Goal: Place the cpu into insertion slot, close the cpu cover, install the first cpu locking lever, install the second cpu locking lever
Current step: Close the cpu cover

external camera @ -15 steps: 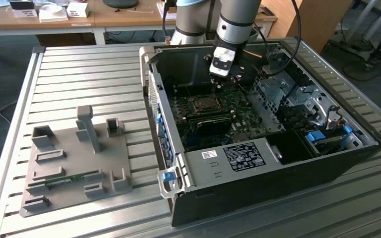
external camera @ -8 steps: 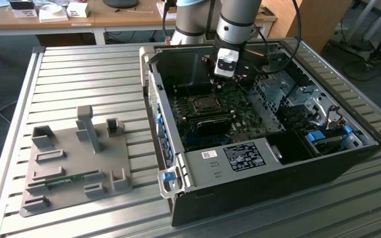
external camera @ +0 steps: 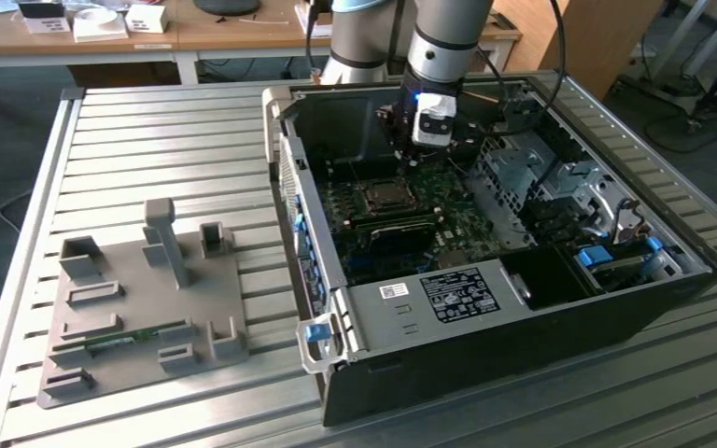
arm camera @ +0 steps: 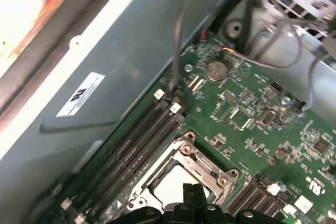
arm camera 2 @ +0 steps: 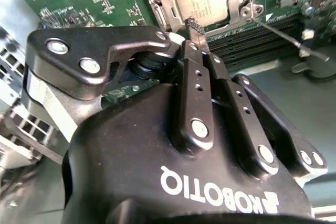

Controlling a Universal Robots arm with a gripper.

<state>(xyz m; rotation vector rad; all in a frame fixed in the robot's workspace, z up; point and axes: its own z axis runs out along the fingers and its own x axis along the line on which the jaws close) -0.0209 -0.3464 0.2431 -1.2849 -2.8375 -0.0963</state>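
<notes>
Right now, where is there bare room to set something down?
The ribbed metal table is bare beyond the grey slotted fixture, on the exterior view's left of the open black computer case. Inside it, around the gripper, it is crowded.

Support: ribbed metal table (external camera: 147, 140), with slats running from the exterior view's left to its right and a raised rim along the edges.

Two items sit directly on it.

1. Open computer case (external camera: 521, 345): dark, lying on its side with the open face up. The fingers of the gripper (external camera: 421, 154) hang inside the opening, so the case lies below and around them.
2. Grey fixture plate (external camera: 122, 317): flat on the slats, carrying upright blocks and slot holders. It is well apart from the fingers, toward the exterior view's left, and not touching the case.

Bare slats show between plate and case.
</notes>
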